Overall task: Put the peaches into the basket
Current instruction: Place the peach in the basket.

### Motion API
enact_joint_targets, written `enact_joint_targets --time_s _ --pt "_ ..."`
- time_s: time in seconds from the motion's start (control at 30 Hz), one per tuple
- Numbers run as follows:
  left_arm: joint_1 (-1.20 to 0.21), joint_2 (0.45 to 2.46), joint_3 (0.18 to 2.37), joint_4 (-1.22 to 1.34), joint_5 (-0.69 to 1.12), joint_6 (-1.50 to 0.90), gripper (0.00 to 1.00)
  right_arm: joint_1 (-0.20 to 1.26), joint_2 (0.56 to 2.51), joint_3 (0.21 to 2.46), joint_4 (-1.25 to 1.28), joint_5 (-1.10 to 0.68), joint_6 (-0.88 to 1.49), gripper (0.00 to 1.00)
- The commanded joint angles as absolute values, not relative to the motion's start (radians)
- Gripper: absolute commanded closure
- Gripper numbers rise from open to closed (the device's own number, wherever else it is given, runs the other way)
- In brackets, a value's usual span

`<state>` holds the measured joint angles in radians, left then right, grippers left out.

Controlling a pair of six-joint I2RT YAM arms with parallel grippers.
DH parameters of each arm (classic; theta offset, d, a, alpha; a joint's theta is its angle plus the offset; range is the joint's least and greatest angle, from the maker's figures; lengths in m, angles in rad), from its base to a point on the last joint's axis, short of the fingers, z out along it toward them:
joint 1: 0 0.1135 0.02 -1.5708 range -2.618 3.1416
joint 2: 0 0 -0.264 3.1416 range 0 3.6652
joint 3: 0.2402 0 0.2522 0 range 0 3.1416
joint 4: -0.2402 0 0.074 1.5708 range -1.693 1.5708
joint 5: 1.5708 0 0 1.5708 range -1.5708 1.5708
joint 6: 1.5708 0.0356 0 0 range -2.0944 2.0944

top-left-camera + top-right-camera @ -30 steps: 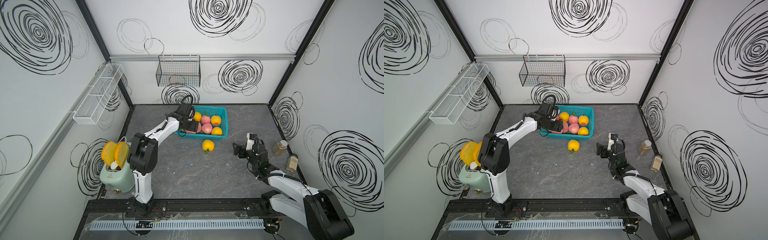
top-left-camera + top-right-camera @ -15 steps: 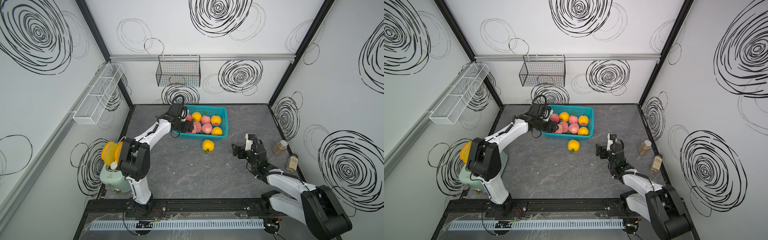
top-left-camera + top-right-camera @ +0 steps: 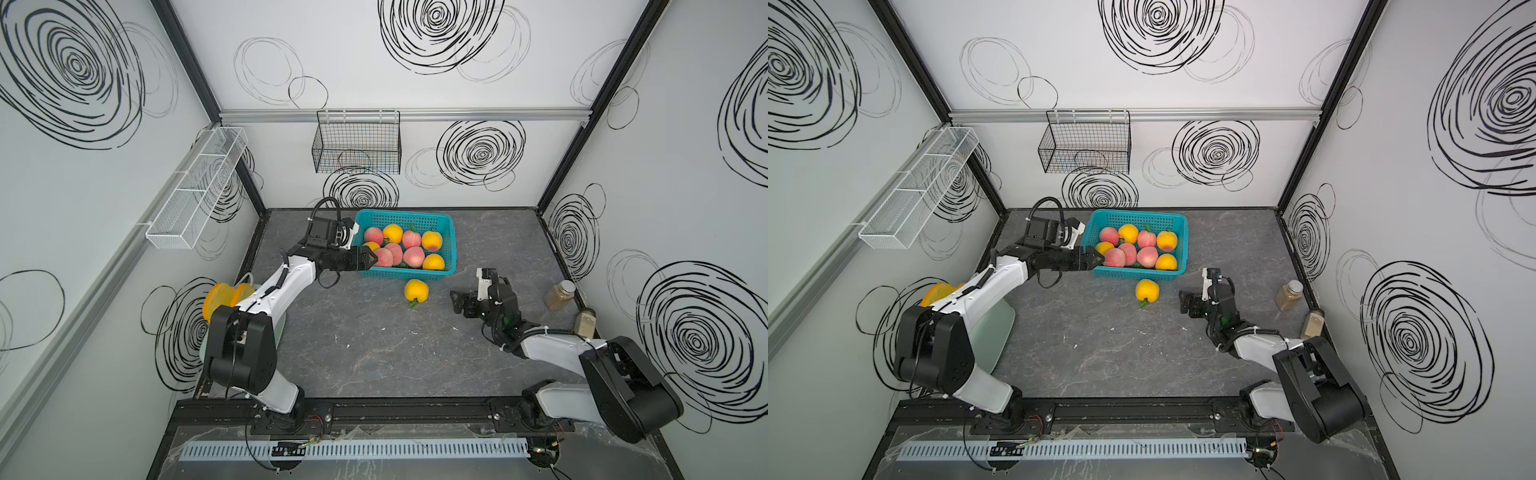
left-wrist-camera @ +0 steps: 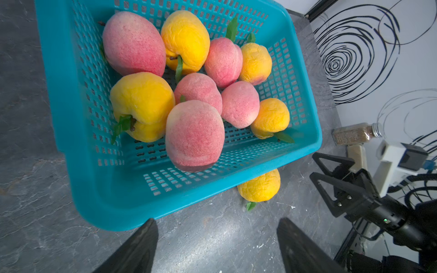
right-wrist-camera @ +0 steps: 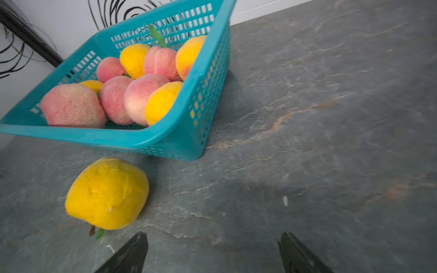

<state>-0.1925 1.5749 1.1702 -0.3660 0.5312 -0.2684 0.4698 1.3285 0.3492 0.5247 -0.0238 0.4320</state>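
1. Being offered as open room is the bare grey table [image 3: 374, 353] in front of the basket [image 3: 405, 273], between the two arms. Its right edge is being crowded by two jars [image 3: 561, 294] beside the wall, and its left edge by a toaster [image 3: 1000, 328] carrying bread slices [image 3: 220, 297].
2. The basket is being seated toward the back of the table, a little left of centre, with a gap being left between its rear rim and the back wall. Its long axis is being run across the table, side to side.
3. Nine peaches [image 4: 195, 136], pink and yellow, are being carried inside it, packed against one another.
4. One yellow peach [image 3: 416, 290] is being left on the table just in front of the basket's front wall, near it but apart. It is being shown on its side, with stem and leaf pointed toward the table's front edge.
5. The left gripper [image 3: 371, 258] is being held at the basket's front left corner, aimed at the peaches. Its fingers [image 4: 142, 243] are being held well spread, with nothing being pinched between them.
6. The right gripper [image 3: 457, 302] is being held low over the table to the right of the peach, aimed toward it and apart from it. Its jaws are being held wide, with only bare table between them.
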Motion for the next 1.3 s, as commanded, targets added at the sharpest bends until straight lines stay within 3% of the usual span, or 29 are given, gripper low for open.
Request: enact_joint_targets --time_s 0.0,0.47,1.27 --pt "-0.174 1.538 1.127 -0.278 0.611 -0.300 0.17 0.576 1.358 0.421 0.519 0.011 0.473 0.09" --pt "-0.168 1.484 1.110 -0.276 0.595 -0.293 0.17 0.679 1.526 0.625 0.464 0.027 0.558 0.09" --pt "-0.166 1.473 1.085 -0.253 0.647 -0.311 0.17 0.717 1.643 0.688 0.489 0.030 0.626 0.09"
